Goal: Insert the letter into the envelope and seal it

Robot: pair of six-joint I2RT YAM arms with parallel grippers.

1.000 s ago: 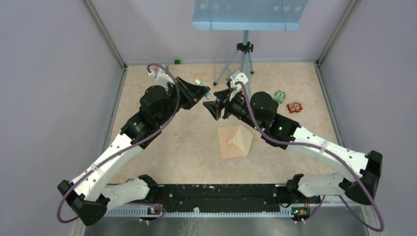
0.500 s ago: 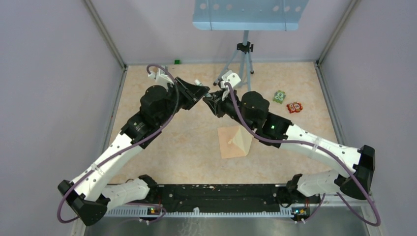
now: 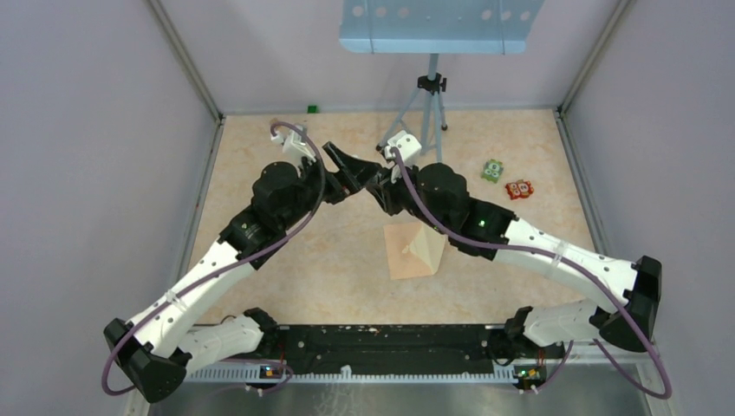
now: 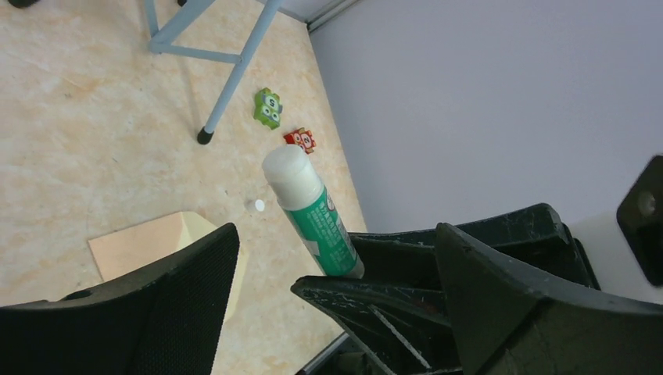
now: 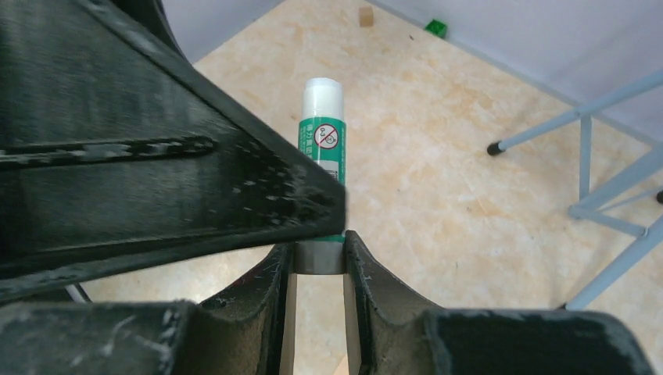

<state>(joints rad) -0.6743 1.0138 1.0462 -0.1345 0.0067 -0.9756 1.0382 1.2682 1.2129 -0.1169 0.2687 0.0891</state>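
The pinkish-tan envelope (image 3: 400,251) lies on the table with its flap up, and the cream part on its right is that flap; both also show in the left wrist view, envelope (image 4: 133,246) and flap (image 4: 195,228). Above and behind them the two grippers meet in the air. My right gripper (image 5: 319,254) is shut on the grey base of a green-and-white glue stick (image 5: 322,172). My left gripper (image 4: 336,234) stands open, its wide jaws either side of the glue stick (image 4: 309,207) without touching it. From the top view the left gripper (image 3: 351,167) and right gripper (image 3: 380,184) overlap.
A tripod (image 3: 426,104) with a blue-grey plate (image 3: 438,26) stands at the back centre. A green toy (image 3: 493,170) and a red toy (image 3: 519,188) lie at the right, a small green block (image 3: 311,109) by the back wall, a tiny white spot (image 4: 259,205) near the envelope.
The right gripper came in and shut on the glue stick's base. The left gripper, shut on the stick before, has opened wide and let it go; its wrist shifted slightly right.
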